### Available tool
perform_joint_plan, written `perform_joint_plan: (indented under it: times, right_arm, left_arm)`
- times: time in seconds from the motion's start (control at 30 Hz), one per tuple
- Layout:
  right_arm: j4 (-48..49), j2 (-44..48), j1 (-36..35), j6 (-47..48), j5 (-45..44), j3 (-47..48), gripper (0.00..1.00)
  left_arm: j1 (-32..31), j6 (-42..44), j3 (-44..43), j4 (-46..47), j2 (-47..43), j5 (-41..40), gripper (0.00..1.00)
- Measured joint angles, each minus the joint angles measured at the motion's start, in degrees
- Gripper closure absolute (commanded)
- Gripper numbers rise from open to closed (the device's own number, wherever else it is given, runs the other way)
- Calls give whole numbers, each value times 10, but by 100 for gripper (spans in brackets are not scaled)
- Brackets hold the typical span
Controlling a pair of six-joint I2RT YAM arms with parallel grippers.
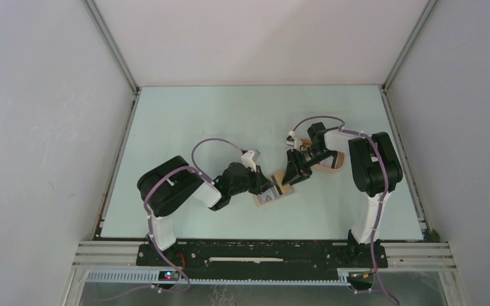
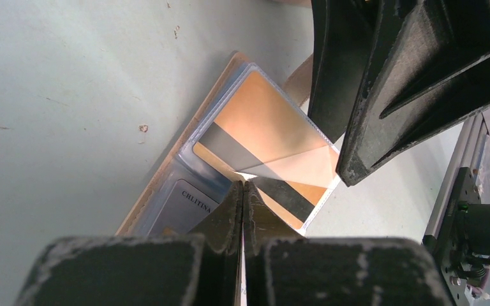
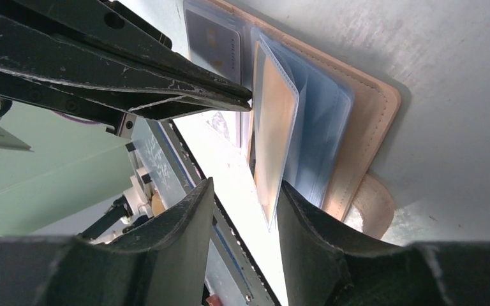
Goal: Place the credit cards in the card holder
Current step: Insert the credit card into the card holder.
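Pale green counter (image 1: 230,121), seen from above, with both arms reaching toward its middle. Behind the right arm we see part of a peach tray (image 1: 333,167); the arm hides most of it, and we cannot tell what it contains.

The tan card holder (image 1: 274,196) lies open and flat on the counter, between the two pincers and in front of the tray. Inside it is a stack of clear plastic sleeves (image 3: 322,121). We find one orange card (image 2: 261,121) with a dark stripe in the uppermost sleeve, which is lifted away from the rest. A grey card (image 2: 185,204) with printed lettering sits in a sleeve that lies flat nearer the left arm.

The left pincer (image 2: 242,191) is pressed together, its tip touching the lifted sleeve at the edge of the orange card. The right pincer (image 3: 245,185) is spread, with the free edge of that sleeve standing between its fingers (image 3: 306,223); we cannot tell whether both touch it.

A small rounded snap tab (image 3: 373,204) projects from the holder's outer edge.
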State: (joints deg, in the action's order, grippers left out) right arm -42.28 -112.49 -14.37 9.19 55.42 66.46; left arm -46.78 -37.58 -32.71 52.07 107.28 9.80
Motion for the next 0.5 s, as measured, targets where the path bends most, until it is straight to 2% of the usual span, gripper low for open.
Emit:
perform_joint_plan:
  times: [0.13, 0.33, 0.5]
  right_arm:
    - [-2, -7, -7, 4, 0, 0, 52]
    - [-2, -8, -18, 6, -10, 0, 62]
    - [-2, -8, -19, 7, -19, 0, 62]
  left_arm:
    - [1, 0, 0, 0, 0, 1, 100]
    - [4, -1, 0, 3, 1, 9, 100]
    - [6, -4, 0, 9, 3, 12, 100]
